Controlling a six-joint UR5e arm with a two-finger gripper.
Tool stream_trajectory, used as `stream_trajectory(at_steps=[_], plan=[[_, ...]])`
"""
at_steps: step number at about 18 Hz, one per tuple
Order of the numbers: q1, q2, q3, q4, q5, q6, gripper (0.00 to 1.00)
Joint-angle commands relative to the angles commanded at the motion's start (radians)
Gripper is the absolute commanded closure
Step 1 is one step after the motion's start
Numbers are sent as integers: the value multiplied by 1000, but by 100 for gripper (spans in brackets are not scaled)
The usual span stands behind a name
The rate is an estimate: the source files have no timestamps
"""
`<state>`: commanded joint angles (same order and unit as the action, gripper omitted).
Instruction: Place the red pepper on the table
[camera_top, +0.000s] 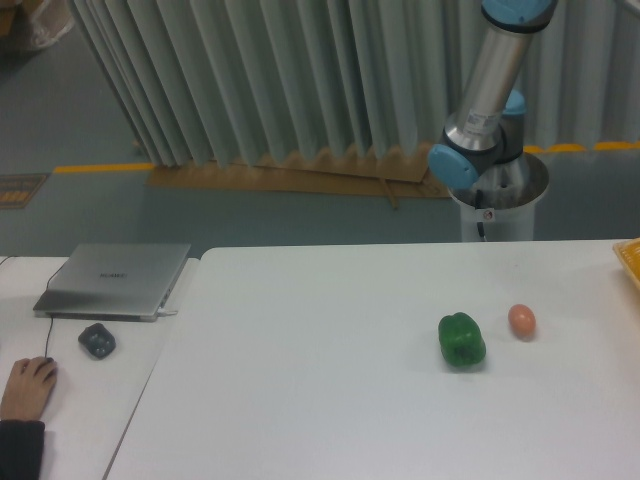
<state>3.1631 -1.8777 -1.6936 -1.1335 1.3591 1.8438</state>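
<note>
The red pepper is out of view. The white table (320, 370) fills the lower middle and right of the camera view. Only the arm's lower links show: a silver tube (493, 75) with blue joints rises from its base (497, 190) behind the table's far edge and leaves the frame at the top. The gripper is out of the frame.
A green bell pepper (461, 339) lies on the table's right half, with a small orange-brown egg (521, 320) just right of it. A yellow object (630, 262) pokes in at the right edge. On the left desk are a laptop (115, 279), a mouse (97, 340) and a person's hand (27, 389).
</note>
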Motion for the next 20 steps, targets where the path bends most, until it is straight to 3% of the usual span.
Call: stream_trajectory(at_steps=[2, 5, 7, 10, 15, 20], plan=[[-9, 21, 12, -34, -8, -8, 66], [-84, 61, 44, -75, -11, -121, 66], [-158, 95, 69, -121, -14, -226, 66], [-297, 144, 78, -135, -35, -446, 66], [-526, 170, 54, -102, -20, -688, 65], [-701, 115, -41, 16, 231, -794, 65]])
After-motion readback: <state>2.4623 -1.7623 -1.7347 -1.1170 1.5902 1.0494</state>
